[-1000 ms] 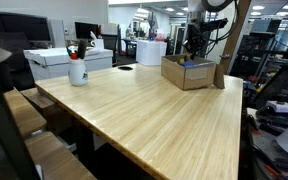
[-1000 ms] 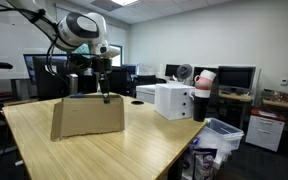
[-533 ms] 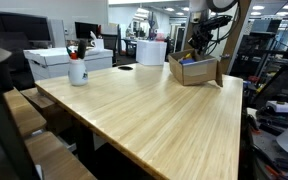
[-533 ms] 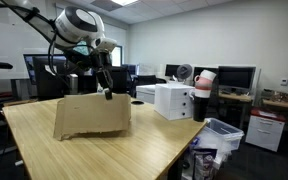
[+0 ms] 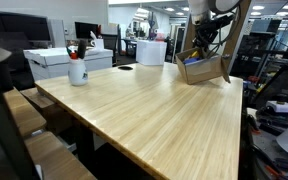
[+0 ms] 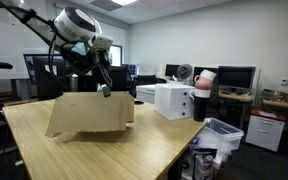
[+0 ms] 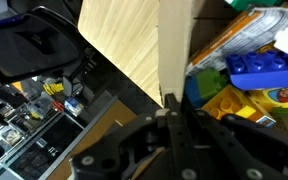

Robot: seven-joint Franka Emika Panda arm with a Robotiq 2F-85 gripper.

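We are in a big office that is also a robot lab. A long wooden worktop [image 5: 154, 110] fills the middle. Around it we see desks with computer screens [image 6: 234, 76], a white machine [image 5: 59, 62], a cup of pens [image 5: 77, 70], a fan [image 6: 184, 72] and a bin [image 6: 220, 135]. Lights [image 5: 149, 10] shine from the ceiling. A white robot arm [image 6: 74, 25] reaches over the worktop.

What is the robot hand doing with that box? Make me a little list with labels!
gripper: gripper shut, pinching one wall of the cardboard box
box: tilted, one side raised over the wooden table
inside the box: a blue toy block and other colourful toys
also on the table: a white cup holding pens, far from the box
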